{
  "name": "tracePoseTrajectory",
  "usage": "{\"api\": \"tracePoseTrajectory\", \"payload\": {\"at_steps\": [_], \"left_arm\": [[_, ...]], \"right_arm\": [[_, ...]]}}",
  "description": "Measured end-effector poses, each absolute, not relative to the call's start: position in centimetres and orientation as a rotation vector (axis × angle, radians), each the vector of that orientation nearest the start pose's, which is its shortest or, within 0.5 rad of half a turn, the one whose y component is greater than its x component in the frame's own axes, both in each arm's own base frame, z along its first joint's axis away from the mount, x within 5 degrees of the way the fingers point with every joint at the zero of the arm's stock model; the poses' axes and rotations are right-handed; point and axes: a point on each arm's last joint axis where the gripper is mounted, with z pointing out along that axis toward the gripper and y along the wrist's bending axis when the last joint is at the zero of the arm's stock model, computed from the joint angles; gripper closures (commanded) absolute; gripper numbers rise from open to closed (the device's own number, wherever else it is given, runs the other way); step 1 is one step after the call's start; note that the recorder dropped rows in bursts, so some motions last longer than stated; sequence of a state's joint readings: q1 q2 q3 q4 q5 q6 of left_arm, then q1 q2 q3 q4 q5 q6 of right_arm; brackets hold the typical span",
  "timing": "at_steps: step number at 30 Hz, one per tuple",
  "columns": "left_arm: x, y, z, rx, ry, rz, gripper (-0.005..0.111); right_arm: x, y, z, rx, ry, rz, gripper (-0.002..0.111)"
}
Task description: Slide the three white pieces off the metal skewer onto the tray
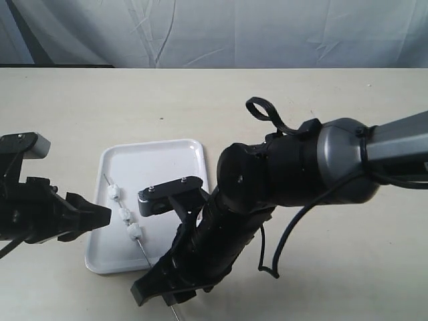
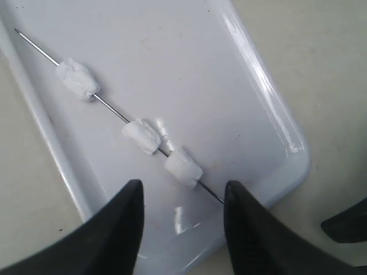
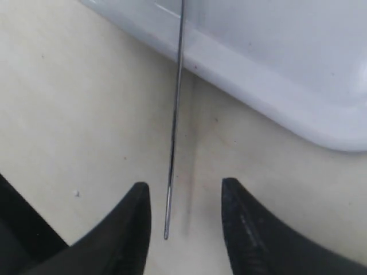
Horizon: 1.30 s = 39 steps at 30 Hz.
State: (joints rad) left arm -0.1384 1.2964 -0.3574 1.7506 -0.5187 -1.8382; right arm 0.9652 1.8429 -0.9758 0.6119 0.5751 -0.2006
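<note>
Three white pieces [image 2: 141, 136] are seen threaded on the metal skewer [image 3: 175, 114] in the tray [image 1: 167, 150], whose bare overhanging end, straddled by the part-open right tool [image 3: 184, 197], should probably be pinched next, the left tool [image 2: 182, 197] being likewise part-open.

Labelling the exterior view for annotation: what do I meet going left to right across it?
The left gripper → the three white pieces on the metal skewer → the right gripper. The tray overlaps these, so it is left out.

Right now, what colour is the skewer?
The skewer is plain silver-grey metal. The right wrist view shows it best.
</note>
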Motion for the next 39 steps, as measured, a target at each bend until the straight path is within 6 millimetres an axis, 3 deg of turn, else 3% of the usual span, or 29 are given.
{"api": "tracePoseTrajectory", "payload": {"at_steps": [21,26,31,39], "left_arm": [[18.0,-7.1,16.7,0.261,2.489,-0.758,0.063],[18.0,-7.1,16.7,0.259,2.489,-0.761,0.063],[17.9,-7.1,16.7,0.261,2.489,-0.766,0.063],[17.9,-7.2,16.7,0.262,2.489,-0.768,0.063]], "right_arm": [[16.1,29.4,12.5,-0.986,2.937,0.669,0.069],[15.6,31.6,13.5,-1.051,2.853,0.698,0.069],[16.3,31.7,13.5,-1.051,2.889,0.574,0.069],[16.4,31.8,12.9,-1.022,2.911,0.549,0.069]]}}
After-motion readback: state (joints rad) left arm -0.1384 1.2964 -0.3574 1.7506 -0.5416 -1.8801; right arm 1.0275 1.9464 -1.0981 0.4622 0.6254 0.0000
